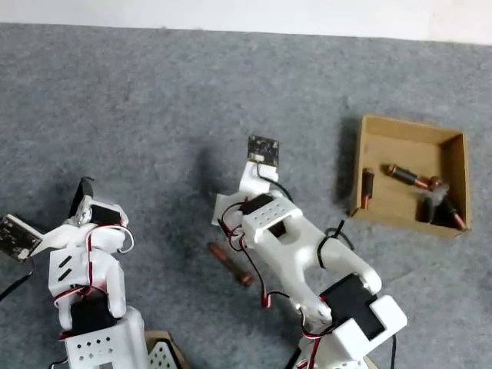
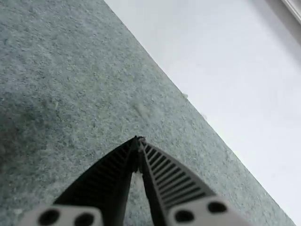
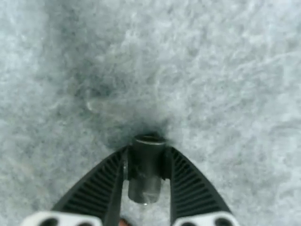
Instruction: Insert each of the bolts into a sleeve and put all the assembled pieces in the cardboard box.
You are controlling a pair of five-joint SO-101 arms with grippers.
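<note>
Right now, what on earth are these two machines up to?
The right arm has its jaws closed on a dark sleeve, resting on the grey mat. A copper-coloured bolt lies loose on the mat beside that arm, not yet in a sleeve. The left arm sits off to the side, jaws shut and empty. A few pieces already lie in the cardboard box.

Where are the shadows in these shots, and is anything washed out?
High view: soft shadows lie on the grey mat beside the cardboard box and the right arm. Right wrist view: a dark shadow pools just beyond the sleeve in the right gripper. Left wrist view: the white surface past the mat reads bright and featureless.
</note>
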